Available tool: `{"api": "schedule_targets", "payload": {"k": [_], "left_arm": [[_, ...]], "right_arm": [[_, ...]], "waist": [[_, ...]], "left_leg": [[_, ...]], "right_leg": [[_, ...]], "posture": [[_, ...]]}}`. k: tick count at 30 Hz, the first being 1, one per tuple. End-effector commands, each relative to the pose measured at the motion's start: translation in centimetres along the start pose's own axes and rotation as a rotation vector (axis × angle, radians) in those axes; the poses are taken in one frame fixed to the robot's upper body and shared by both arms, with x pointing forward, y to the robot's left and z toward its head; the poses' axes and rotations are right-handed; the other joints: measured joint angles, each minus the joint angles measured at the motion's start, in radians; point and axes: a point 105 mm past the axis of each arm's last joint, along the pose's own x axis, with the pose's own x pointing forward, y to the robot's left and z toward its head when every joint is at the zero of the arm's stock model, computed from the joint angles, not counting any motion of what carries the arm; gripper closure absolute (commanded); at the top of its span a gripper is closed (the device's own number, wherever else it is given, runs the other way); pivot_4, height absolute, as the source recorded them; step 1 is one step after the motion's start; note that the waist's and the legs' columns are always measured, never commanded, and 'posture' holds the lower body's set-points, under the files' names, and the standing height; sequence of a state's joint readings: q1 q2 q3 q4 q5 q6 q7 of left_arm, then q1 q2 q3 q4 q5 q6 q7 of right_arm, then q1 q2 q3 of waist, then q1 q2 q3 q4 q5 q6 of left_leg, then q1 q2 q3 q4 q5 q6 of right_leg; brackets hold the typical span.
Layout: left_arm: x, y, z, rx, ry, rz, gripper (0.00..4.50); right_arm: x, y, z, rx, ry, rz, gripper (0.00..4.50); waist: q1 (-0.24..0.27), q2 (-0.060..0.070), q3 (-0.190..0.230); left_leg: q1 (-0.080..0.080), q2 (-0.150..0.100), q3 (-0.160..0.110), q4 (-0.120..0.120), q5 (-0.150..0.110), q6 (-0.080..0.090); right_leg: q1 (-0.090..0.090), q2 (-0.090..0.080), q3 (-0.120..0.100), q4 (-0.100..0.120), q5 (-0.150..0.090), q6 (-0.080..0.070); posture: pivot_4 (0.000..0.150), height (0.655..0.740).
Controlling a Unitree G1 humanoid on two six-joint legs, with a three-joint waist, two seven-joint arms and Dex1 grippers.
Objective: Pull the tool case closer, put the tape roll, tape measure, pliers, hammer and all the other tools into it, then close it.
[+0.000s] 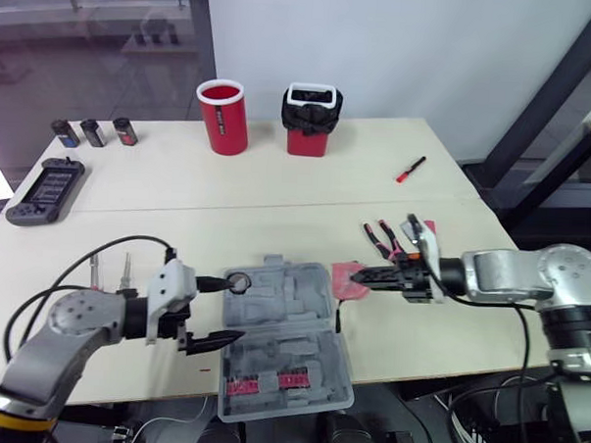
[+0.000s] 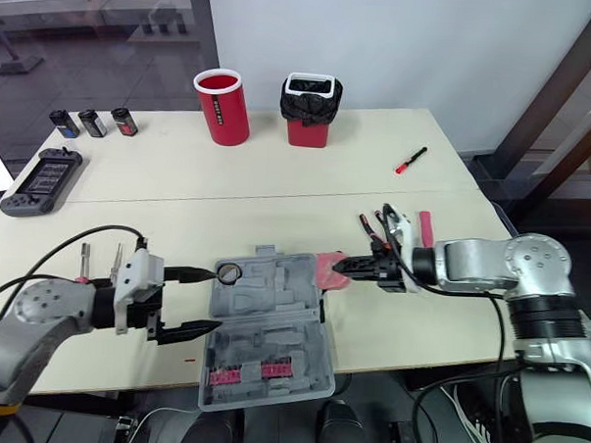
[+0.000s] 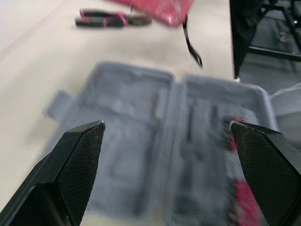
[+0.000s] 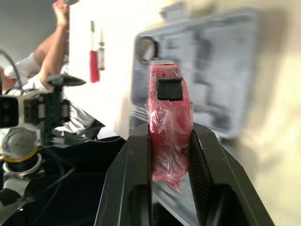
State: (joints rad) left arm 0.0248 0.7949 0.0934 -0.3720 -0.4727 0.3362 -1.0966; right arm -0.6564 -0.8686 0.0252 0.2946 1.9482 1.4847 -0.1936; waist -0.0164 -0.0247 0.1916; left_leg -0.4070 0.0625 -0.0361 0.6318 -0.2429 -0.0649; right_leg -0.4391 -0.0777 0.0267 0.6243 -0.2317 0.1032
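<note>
Right wrist view: right end effector (image 4: pixel 170 137) pinches plastic-wrapped tape measure (image 4: pixel 169 110)

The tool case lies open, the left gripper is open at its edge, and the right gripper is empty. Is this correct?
Not quite. The right gripper is not empty: the right wrist view shows it shut on a pink item wrapped in plastic. The tool case does lie open, with the left gripper open at its edge.

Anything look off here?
Yes. The open tool case hangs partly over the table's front edge, so it might tip if pressed. The red tool clamped in the right gripper is wrapped in crinkled plastic film.
</note>
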Motion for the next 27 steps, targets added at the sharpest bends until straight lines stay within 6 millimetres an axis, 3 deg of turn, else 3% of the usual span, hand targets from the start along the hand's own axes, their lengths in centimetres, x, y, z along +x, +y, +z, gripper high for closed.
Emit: {"api": "schedule_targets", "payload": {"k": [1,8,11,21,22,23,27], "left_arm": [[-2.2,0.1,-0.6,0.059,-0.069,0.083,0.04],[-3.2,-2.4,-4.2,0.013,-0.001,-0.061,0.04],[-2.9,-2.5,-4.0,0.008,-0.023,-0.087,0.04],[-2.3,-2.3,-3.9,0.035,-0.021,-0.104,0.04],[-2.3,-2.4,-3.8,0.036,-0.021,-0.105,0.00],[-2.3,-2.4,-3.8,0.035,-0.020,-0.107,0.00],[-2.2,-2.5,-3.7,0.029,-0.020,-0.114,0.00]], "right_arm": [[-2.0,-2.0,-2.2,0.055,0.045,-0.064,3.99],[-1.7,-5.6,-5.6,0.150,0.084,-0.212,3.99],[-1.2,-6.7,-6.3,0.189,0.082,-0.260,3.99],[-0.4,-7.9,-5.9,0.209,0.043,-0.303,3.99],[-0.5,-8.1,-5.8,0.207,0.037,-0.314,2.99],[-0.7,-8.2,-5.5,0.198,0.025,-0.325,2.75],[-1.6,-8.3,-4.4,0.154,-0.005,-0.352,0.83]], "waist": [[0.005,0.000,0.000],[0.000,0.001,0.000],[0.000,0.001,0.000],[0.000,0.001,0.000],[0.000,0.001,0.000],[0.001,0.001,0.000],[0.002,0.001,0.000]], "left_leg": [[0.000,0.000,0.000,0.000,-0.001,0.001],[-0.001,0.000,0.001,0.001,-0.002,0.004],[0.000,0.000,0.001,0.002,-0.002,0.004],[-0.001,0.000,0.001,0.005,-0.002,0.005],[-0.001,0.000,0.001,0.005,-0.002,0.005],[0.000,0.000,0.001,0.005,-0.002,0.005],[-0.001,0.000,0.001,0.005,-0.002,0.004]], "right_leg": [[0.000,0.000,0.000,-0.002,0.000,0.000],[0.001,0.000,0.000,-0.006,0.002,-0.002],[0.001,0.000,0.000,-0.006,0.003,-0.003],[0.003,0.000,0.000,-0.006,0.003,-0.003],[0.003,0.000,0.000,-0.006,0.003,-0.003],[0.003,0.000,0.000,-0.006,0.003,-0.003],[0.004,0.000,0.001,-0.006,0.003,-0.003]], "posture": [[0.150,0.7387],[0.150,0.7387],[0.150,0.7387],[0.150,0.7387],[0.150,0.7387],[0.150,0.7387],[0.150,0.7387]]}}
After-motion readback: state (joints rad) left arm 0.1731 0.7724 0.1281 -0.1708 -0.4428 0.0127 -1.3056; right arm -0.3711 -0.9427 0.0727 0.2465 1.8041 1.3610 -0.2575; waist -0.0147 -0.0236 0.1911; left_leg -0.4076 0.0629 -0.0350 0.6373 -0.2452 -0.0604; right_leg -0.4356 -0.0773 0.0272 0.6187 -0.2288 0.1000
